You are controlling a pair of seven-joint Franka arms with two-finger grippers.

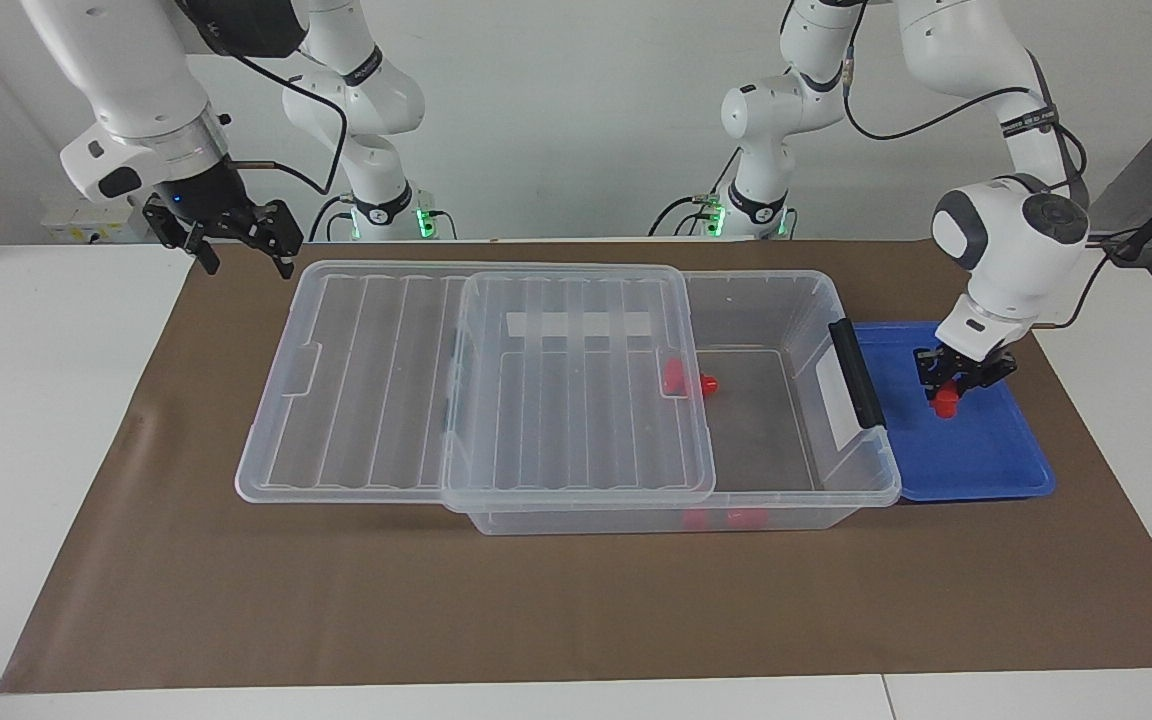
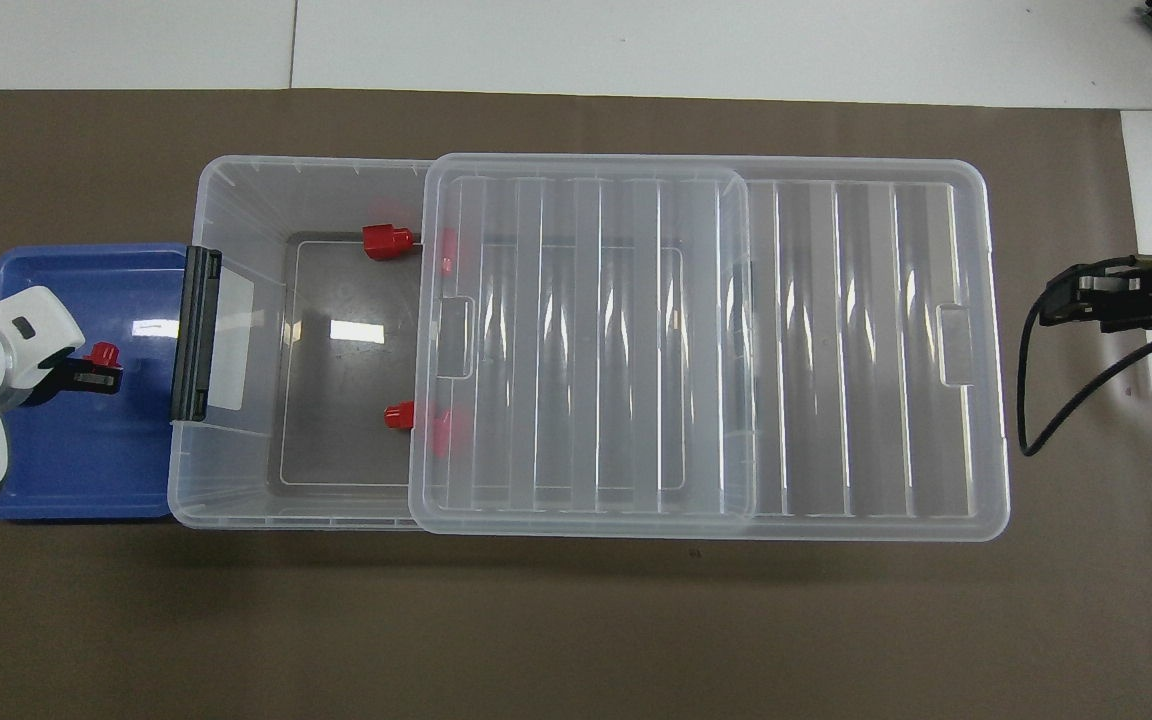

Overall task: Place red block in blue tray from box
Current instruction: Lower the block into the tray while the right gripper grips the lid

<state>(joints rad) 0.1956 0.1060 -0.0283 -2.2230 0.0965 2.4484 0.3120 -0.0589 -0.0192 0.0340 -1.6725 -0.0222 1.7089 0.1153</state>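
From where I stand facing the robots, the right gripper (image 1: 233, 245) hangs in the air at the right arm's end of the surface (image 1: 576, 620), over the brown mat (image 1: 336, 600) just off the corner of the clear lid (image 1: 476, 380); its fingers look somewhat apart around nothing, though I cannot tell for certain how wide they stand. Next comes the lid itself, ribbed and see-through, slid partway off the box (image 1: 786, 310) toward the right arm's end so that it covers only part of the opening. In the uncovered part of the box two other red pieces show: one (image 1: 707, 384) on the floor at the lid's edge, nearer the robots, and another (image 2: 386, 241) against the wall farther from them. A black handle (image 1: 856, 388) and a white label strip (image 1: 836, 400) mark the box's end wall, and the blue tray (image 1: 996, 470) sits touching that end, toward the left arm's end of the surface. The left gripper (image 1: 958, 385) is low over the middle of the tray, fingers clamped together on the red block (image 1: 947, 404), which hangs from the tips just above, or just touching, the tray floor
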